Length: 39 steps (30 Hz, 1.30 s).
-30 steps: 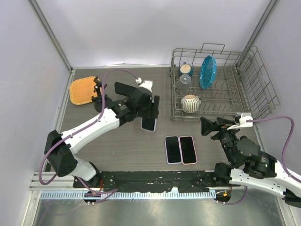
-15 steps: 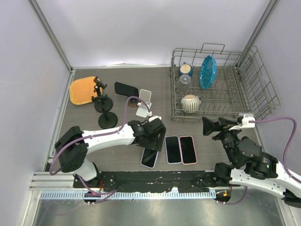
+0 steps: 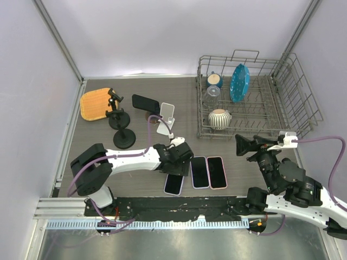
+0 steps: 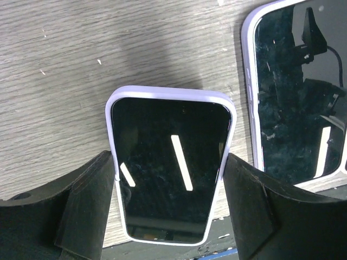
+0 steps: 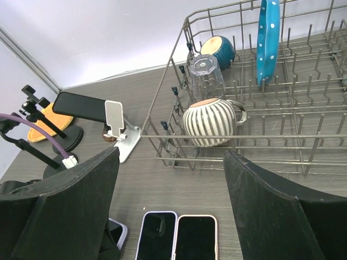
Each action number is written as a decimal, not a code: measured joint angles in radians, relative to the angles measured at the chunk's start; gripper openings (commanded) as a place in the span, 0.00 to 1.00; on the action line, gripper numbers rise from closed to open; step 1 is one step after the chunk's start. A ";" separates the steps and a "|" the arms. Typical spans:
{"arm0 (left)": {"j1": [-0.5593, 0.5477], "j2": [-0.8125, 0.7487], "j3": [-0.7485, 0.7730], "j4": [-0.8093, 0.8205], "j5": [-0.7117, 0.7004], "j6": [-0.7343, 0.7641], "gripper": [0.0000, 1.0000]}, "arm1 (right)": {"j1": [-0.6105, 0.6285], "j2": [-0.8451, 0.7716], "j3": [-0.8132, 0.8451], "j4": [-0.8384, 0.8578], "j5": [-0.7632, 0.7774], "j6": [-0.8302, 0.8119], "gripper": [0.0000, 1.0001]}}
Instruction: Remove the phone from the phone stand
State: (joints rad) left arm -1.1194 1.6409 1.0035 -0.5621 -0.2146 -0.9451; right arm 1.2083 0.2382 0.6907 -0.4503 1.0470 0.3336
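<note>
Top view: your left gripper (image 3: 174,174) sits low with the phone (image 3: 173,184) at the near edge of the table (image 3: 217,146), just beside the two other phones (image 3: 199,171). Looks like you're lining up a row. The white stand (image 3: 165,120) is bare.

Left wrist: the fingers (image 4: 89,206) pinch the phone's long edges. It seems tilted, its far end still off the wood, but I'd guess letting go comes next.

Right wrist: your right gripper (image 5: 172,153) is spread wide with nothing in it, parked out of the way and facing the dish rack (image 5: 162,81).
</note>
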 measured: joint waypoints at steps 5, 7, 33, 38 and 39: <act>0.000 0.000 -0.013 0.013 -0.031 -0.031 0.61 | 0.000 -0.009 0.000 -0.001 0.002 0.009 0.83; 0.000 0.000 -0.013 0.014 -0.047 -0.040 0.62 | 0.000 -0.012 0.000 -0.002 0.003 0.010 0.83; 0.001 -0.108 -0.098 0.047 -0.005 -0.096 1.00 | 0.002 -0.025 -0.001 -0.008 0.015 0.017 0.83; 0.001 -0.141 -0.170 0.046 0.047 -0.126 1.00 | 0.003 -0.025 -0.001 -0.008 0.015 0.017 0.83; 0.001 -0.141 -0.179 0.047 0.061 -0.129 0.99 | 0.003 -0.025 -0.001 -0.008 0.015 0.017 0.83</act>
State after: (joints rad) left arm -1.1187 1.4998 0.8242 -0.5156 -0.1535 -1.0740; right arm 1.2110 0.2134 0.6899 -0.4587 1.0622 0.3508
